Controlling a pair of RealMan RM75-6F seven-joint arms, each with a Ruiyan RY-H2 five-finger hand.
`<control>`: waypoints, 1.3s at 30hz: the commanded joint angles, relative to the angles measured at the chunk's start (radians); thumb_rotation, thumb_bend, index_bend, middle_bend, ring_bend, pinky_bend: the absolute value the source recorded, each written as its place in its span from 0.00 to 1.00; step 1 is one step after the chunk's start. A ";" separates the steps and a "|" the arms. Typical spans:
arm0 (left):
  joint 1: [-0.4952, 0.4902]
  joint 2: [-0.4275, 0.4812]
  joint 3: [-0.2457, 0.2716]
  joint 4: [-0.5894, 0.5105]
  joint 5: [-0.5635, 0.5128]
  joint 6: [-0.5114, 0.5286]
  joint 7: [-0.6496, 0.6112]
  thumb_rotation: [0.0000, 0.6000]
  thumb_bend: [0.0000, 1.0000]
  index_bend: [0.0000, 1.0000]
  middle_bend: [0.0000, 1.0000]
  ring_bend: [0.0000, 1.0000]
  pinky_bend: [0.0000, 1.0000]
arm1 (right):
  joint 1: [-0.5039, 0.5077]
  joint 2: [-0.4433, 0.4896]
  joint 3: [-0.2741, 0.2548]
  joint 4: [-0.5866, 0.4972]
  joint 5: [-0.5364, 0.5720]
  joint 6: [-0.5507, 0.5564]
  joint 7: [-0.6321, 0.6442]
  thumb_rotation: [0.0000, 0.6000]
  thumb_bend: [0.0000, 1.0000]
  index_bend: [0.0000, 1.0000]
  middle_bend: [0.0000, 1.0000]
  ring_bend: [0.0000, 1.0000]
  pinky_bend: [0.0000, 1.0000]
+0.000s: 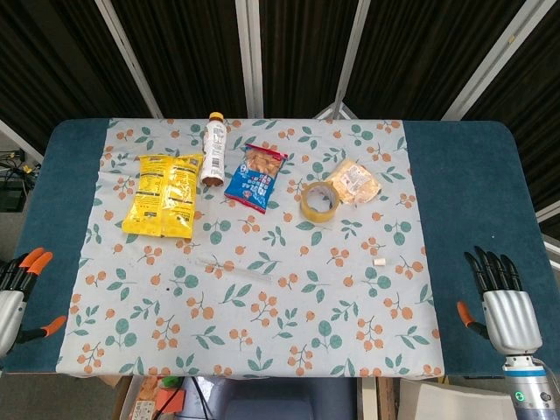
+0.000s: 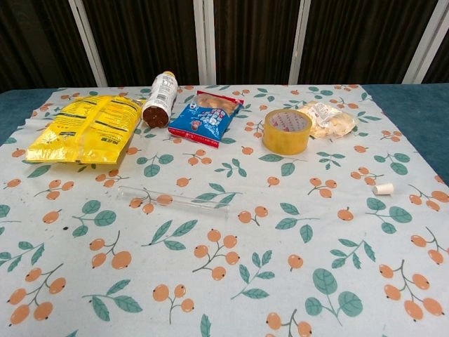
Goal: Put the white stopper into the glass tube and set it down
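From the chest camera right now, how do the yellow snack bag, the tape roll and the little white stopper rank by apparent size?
Largest to smallest:
1. yellow snack bag
2. tape roll
3. white stopper
The gaps are wide, so nearness to the camera does not change the order.

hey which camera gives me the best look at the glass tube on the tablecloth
The chest view. There the glass tube lies close to the camera, its clear outline readable across the floral cloth. In the head view the tube is only a faint thin line, easily lost in the pattern.
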 commanded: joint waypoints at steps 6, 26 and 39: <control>-0.011 -0.018 -0.004 0.003 0.018 -0.025 0.043 1.00 0.13 0.00 0.00 0.00 0.00 | -0.005 -0.001 0.009 -0.018 0.007 -0.006 -0.008 1.00 0.39 0.00 0.00 0.00 0.00; -0.338 -0.110 -0.178 -0.104 -0.120 -0.421 0.379 1.00 0.17 0.22 0.25 0.18 0.17 | -0.005 -0.008 0.036 -0.021 0.054 -0.051 0.006 1.00 0.39 0.00 0.00 0.00 0.00; -0.605 -0.416 -0.258 0.079 -0.420 -0.618 0.669 1.00 0.27 0.40 0.41 0.22 0.20 | -0.008 -0.003 0.056 -0.019 0.092 -0.071 0.021 1.00 0.39 0.00 0.00 0.00 0.00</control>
